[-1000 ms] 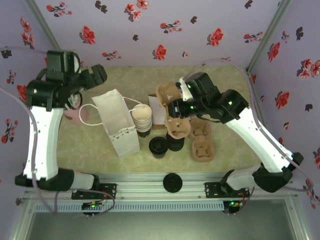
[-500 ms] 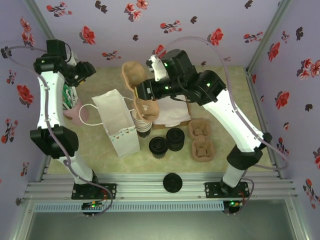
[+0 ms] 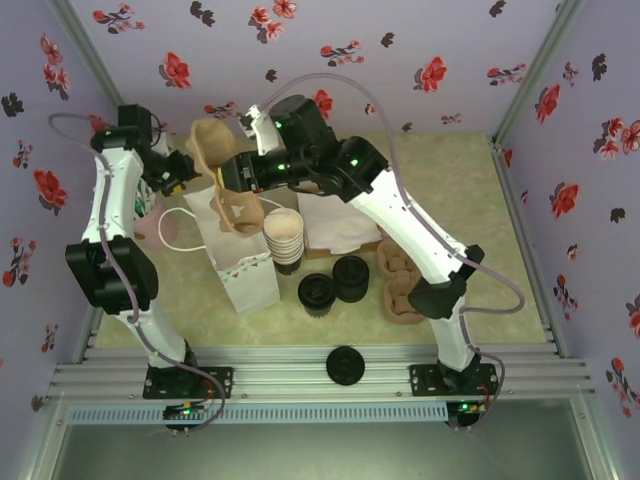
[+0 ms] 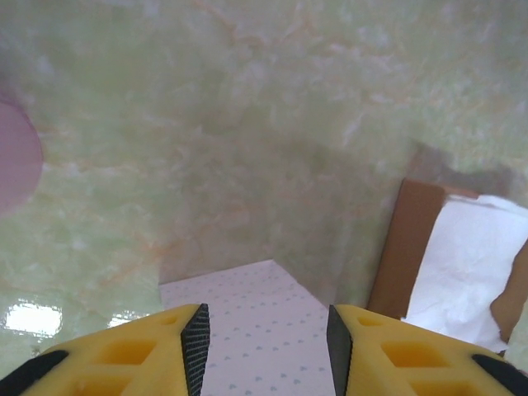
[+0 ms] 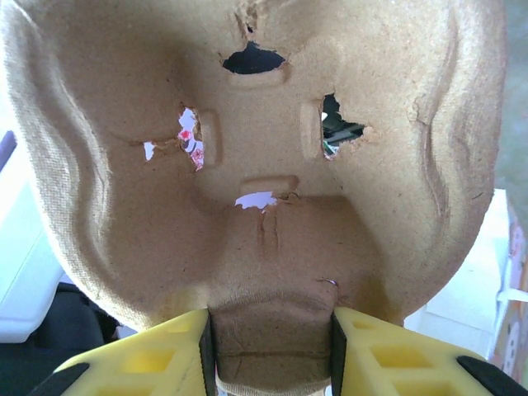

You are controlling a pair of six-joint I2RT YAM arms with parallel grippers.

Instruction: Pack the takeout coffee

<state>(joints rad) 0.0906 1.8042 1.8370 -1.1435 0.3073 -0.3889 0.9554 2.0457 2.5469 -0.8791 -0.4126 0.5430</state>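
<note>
Pulp tray (image 3: 213, 150) (image 5: 264, 165): brown moulded carrier, held in the air on edge. From above we see its lower end over the open top of the bag and its upper end toward the back wall. The wrist view shows torn holes in its wall.
Right fingers (image 5: 148, 359): pinching the tray's narrow neck, one pad on each side.
Left fingers (image 4: 140, 351): spread, with a clear gap between the pads. Through the gap we see the bag's white dotted panel and the table beyond. From above they sit near the bag's far left corner, just beside the tray. We cannot tell whether they touch the bag.
Coffee (image 3: 352, 272): dark cup with its black lid on, upright on the table to the right of the bag and well apart from both sets of fingers.
Bag (image 3: 245, 265) (image 4: 247, 322): white paper, upright, mouth open, a loop handle hanging to its left.
Cup stack (image 3: 283, 232): cream, lidless, just beside the bag's right side.
Lids (image 3: 317, 291): short black stack, just left of the coffee.
Spare trays (image 3: 403, 290): brown, just right of the coffee.
Napkin (image 3: 335, 225) (image 4: 470, 256): white, lying on a brown board (image 4: 404, 239) behind the coffee.
Table (image 3: 470, 200) (image 4: 247, 124): pale green, marbled.
</note>
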